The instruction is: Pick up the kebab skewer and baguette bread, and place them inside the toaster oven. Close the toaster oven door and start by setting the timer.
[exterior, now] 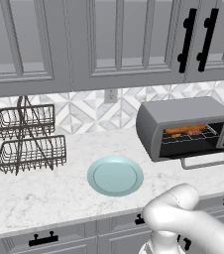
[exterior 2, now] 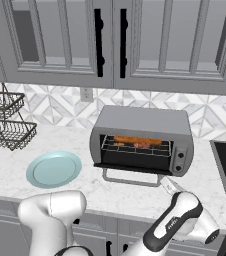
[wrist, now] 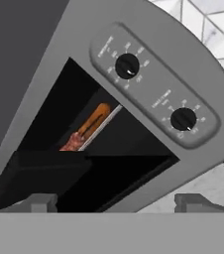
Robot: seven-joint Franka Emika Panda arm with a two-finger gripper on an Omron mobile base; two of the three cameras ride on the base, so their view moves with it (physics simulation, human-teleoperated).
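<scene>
Both the baguette bread (exterior 2: 137, 140) and kebab skewer (exterior 2: 142, 145) lie on the rack inside the toaster oven (exterior 2: 142, 140), so the claw (wrist: 114, 202), fingers spread wide, empty, noses toward the toaster oven door (exterior 2: 130, 167) (partly raised, awaiting closing).

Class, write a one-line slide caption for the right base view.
Baguette bread and kebab skewer on the toaster oven rack, door open.

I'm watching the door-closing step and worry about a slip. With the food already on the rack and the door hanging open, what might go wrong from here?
1. The toaster oven door is only partly open; the gripper sits near its right end, so an off-centre push may skew it.
2. The two knobs sit close above the door; the gripper may bump one.
3. The toaster oven may slide back when pushed.
</scene>
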